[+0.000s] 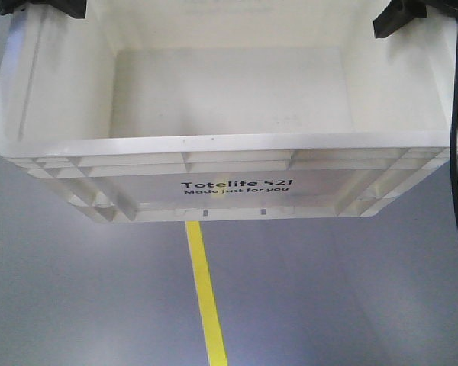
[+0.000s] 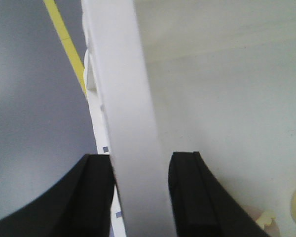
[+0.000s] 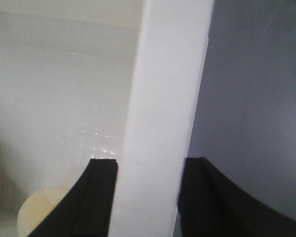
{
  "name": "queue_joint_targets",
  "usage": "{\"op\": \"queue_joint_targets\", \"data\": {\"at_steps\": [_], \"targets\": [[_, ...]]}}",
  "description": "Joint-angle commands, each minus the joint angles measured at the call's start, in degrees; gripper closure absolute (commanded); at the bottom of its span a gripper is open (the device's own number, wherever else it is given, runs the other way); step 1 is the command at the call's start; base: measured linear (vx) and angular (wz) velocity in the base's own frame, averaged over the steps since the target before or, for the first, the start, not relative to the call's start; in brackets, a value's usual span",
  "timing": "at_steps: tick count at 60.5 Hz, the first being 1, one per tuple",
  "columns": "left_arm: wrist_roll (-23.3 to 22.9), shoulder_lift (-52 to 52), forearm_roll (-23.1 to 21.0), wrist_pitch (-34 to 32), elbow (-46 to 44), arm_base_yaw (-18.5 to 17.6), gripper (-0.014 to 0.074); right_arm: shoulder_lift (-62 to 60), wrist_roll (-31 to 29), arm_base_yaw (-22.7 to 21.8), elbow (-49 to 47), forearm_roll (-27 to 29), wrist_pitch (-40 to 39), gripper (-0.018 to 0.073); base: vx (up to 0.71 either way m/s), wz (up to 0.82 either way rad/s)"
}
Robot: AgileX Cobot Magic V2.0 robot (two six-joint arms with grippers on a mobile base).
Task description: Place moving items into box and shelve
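While below box (image 1: pixel 137 187), grey yellow-striped floor (image 1: pixel 76 290)

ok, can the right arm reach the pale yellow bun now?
Probably not: the right claw is clamped on the box wall. The pale yellow bun lies just inside, but the claw isn't free.

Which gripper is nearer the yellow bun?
Right. The right gripper clamps the box wall with the yellow bun right beside its inner finger. The left gripper clamps the opposite wall, with the bun farther off, at its view's edge.
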Motion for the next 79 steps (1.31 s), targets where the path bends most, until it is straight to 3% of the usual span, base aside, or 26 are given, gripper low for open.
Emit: {"op": "queue_joint_targets", "data": {"at_steps": [1, 79], "targets": [[1.09, -3.56, -4.61, -6.37, -2.10, -0.46, 0.0603, -2.76, 0.96, -0.24, -2.34, 0.16, -0.41, 0.0564, 0.60, -0.50], [1.09, -3.51, -4.24, -6.36, -2.10, -0.42, 0.0603, -2.41, 0.96, -0.24, -2.34, 0.14, -0.41, 0.0564, 0.50, -0.64]]}}
